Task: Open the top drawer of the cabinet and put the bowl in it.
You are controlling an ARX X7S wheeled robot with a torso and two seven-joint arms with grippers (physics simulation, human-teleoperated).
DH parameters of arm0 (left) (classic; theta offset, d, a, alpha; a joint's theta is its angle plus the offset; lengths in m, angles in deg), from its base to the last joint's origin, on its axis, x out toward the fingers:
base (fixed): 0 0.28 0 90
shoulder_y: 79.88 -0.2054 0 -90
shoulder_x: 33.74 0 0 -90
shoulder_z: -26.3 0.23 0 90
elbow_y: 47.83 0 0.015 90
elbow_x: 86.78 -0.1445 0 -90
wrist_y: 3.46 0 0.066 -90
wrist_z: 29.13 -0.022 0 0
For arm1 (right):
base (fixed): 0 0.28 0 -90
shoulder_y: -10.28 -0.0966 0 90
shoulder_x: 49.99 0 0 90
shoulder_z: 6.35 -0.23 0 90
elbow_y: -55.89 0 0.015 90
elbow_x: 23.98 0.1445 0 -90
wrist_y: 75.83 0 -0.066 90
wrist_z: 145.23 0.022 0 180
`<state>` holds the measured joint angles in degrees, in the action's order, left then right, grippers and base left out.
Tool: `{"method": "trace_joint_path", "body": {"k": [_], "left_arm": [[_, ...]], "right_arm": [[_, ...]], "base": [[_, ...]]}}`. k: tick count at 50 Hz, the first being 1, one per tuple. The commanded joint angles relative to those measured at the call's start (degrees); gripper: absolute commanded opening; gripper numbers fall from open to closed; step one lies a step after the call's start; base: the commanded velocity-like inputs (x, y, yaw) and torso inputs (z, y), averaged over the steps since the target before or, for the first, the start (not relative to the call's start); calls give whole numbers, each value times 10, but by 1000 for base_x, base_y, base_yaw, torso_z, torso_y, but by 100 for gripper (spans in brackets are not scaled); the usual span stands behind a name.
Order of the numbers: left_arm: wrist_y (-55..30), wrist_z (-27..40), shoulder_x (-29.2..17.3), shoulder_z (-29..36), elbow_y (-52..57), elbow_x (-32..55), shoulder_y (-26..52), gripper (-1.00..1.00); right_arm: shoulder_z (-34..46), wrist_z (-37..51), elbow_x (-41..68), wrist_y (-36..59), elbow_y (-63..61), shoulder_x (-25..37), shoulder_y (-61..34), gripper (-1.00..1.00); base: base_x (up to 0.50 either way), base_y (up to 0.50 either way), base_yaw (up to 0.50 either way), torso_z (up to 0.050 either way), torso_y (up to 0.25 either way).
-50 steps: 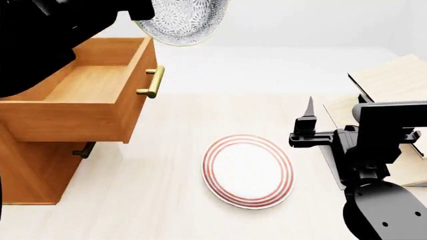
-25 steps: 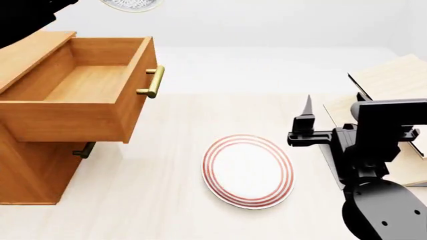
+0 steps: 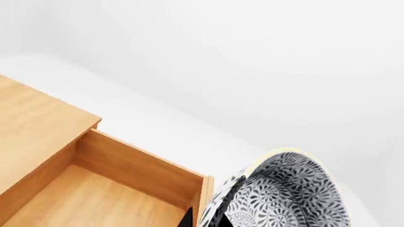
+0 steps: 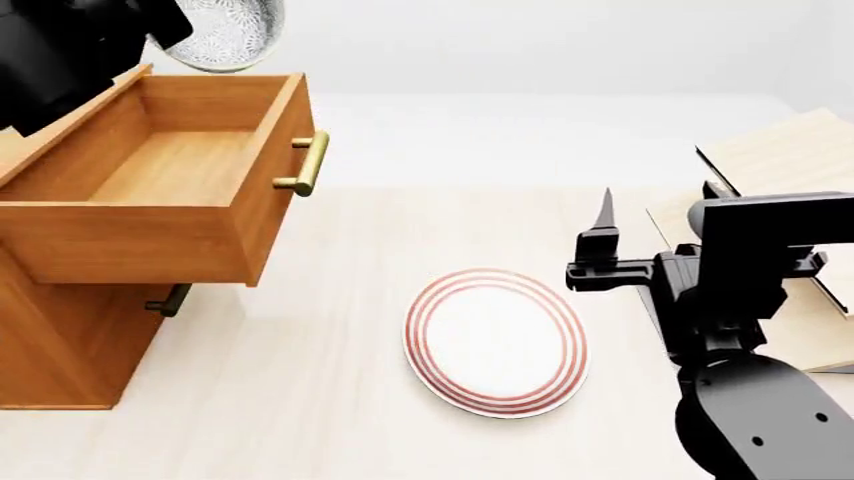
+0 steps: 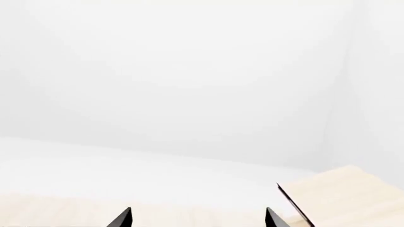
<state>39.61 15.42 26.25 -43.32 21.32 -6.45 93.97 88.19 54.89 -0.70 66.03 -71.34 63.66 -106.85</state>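
Observation:
The cabinet (image 4: 54, 340) stands at the left with its top drawer (image 4: 160, 235) pulled out, its inside bare and its brass bar handle (image 4: 310, 163) facing right. My left gripper (image 4: 163, 32) is shut on the rim of the speckled bowl (image 4: 224, 30) and holds it tilted in the air above the drawer's far end. In the left wrist view the bowl (image 3: 287, 198) is pinched between my black fingertips (image 3: 186, 218), beside the drawer's front wall (image 3: 203, 198). My right gripper (image 4: 607, 240) is open and empty, right of the plate; it also shows in the right wrist view (image 5: 197, 218).
A white plate with red rings (image 4: 497, 340) lies on the pale floor in the middle. A pale tilted wooden shelf rack (image 4: 787, 170) stands at the right, also showing in the right wrist view (image 5: 334, 194). A lower drawer's handle (image 4: 170, 300) shows under the open drawer.
My left arm has carried the bowl to the left, from beyond the drawer's handle end to above its far end. My right gripper has shifted slightly left.

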Motion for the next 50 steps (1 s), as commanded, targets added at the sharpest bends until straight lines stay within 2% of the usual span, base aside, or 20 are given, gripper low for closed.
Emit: {"method": "trace_joint_path", "body": {"k": [1,22,50], "left_arm": [[35,-15,-10,-10,-33,-21,-25,-100],[74,-42,-17,-21,-86,-35,-63,-100],[114,-67,15,-17,-220,-65,-24,-100]], "right_arm": [[7,2,-2,-2,5,0,-2,100],[22,6,-6,-2,15,-1,-8,100],[30,12,-1,9,16,-2,-20,100]], "base": [[0,0,0,0,0],[0,0,0,1,0],[0,0,0,0,0]]}}
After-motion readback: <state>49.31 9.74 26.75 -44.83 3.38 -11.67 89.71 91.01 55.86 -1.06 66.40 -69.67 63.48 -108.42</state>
